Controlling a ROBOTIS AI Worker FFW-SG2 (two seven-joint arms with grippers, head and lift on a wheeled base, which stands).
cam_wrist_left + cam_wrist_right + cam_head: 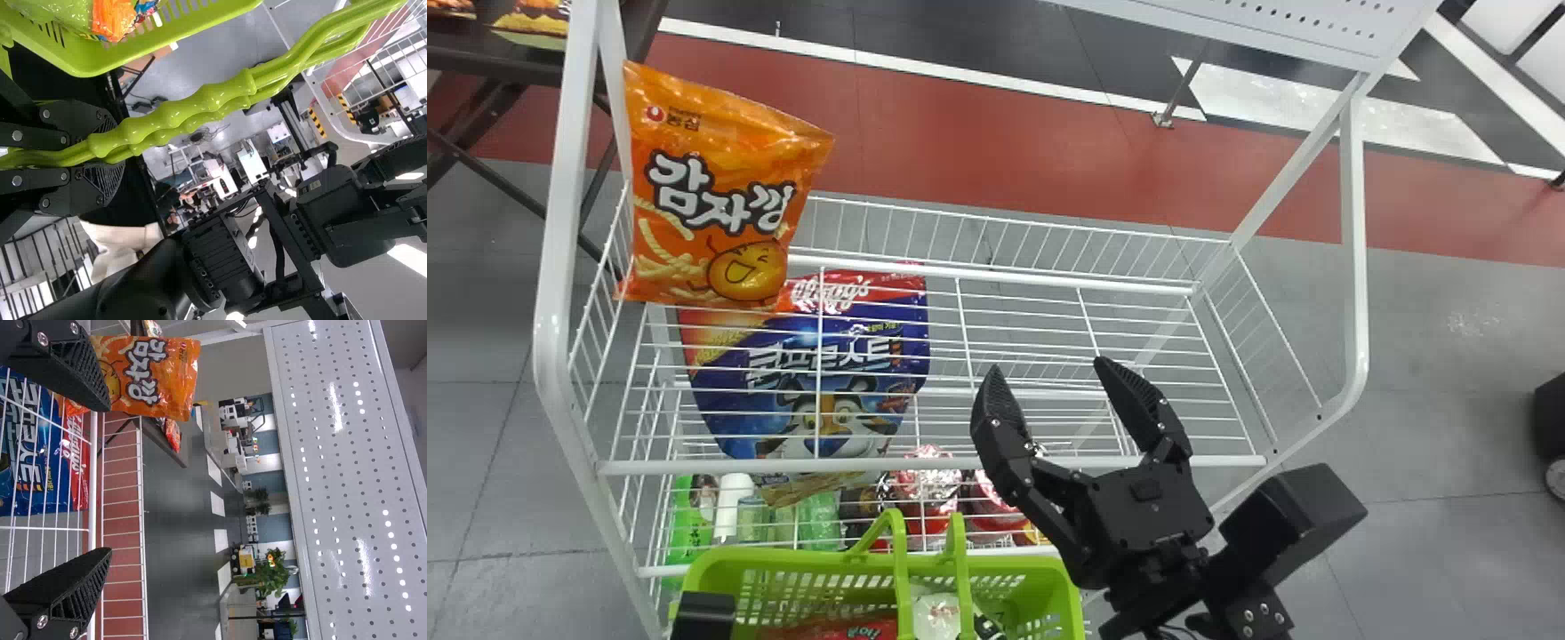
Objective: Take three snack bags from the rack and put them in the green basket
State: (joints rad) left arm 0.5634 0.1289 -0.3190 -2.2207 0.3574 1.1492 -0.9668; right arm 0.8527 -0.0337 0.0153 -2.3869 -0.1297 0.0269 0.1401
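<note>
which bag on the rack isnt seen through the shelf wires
The orange bag at the rack's left end, above the wires; the blue-and-red bag shows through them, a level below.

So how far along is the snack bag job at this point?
Partly done, it seems: the green basket already holds a red packet and other packaging, though I can't tell how many of the three bags that covers. The left tool grips the basket's handles; the right tool is open and empty over the rack. Likely left to do: the orange snack bag standing at the rack's left end.
</note>
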